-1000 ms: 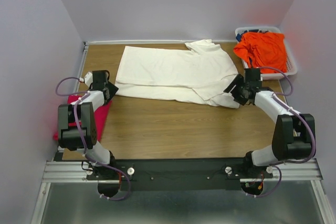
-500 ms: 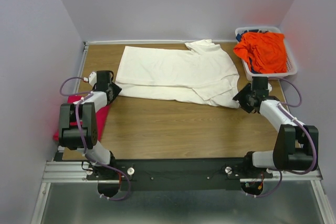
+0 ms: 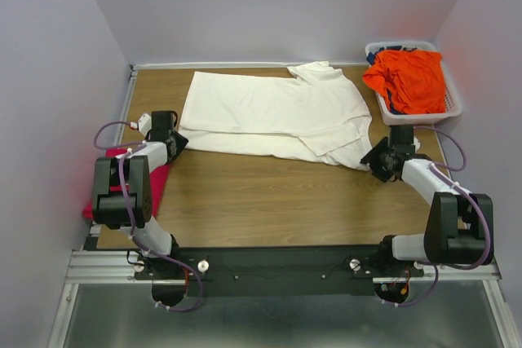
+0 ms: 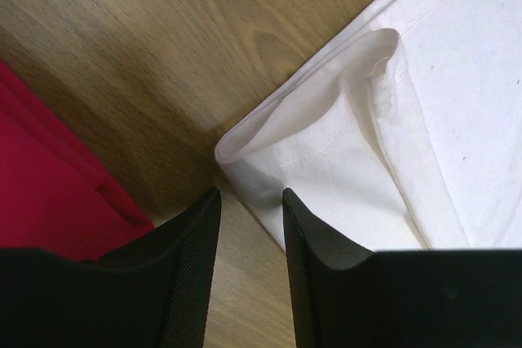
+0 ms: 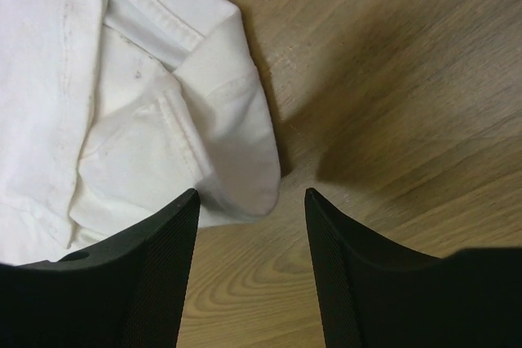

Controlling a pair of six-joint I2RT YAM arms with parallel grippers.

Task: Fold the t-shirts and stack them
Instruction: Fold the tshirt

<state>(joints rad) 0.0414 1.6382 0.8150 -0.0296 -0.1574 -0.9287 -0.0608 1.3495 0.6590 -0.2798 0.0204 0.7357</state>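
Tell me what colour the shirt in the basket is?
The shirt in the basket is bright orange, seen best from the top view.

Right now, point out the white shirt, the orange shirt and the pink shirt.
white shirt (image 3: pixel 269 112), overhead view, middle of its spread body.
orange shirt (image 3: pixel 412 75), overhead view, top of the crumpled heap.
pink shirt (image 4: pixel 49 185), left wrist view, flat part.

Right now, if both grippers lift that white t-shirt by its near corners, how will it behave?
Probably floppy: the white t-shirt lies in soft folds and its hem curls open by the left gripper, so it should sag between grips. Likely light, being thin cloth. The layered folds near the right gripper may slip apart.
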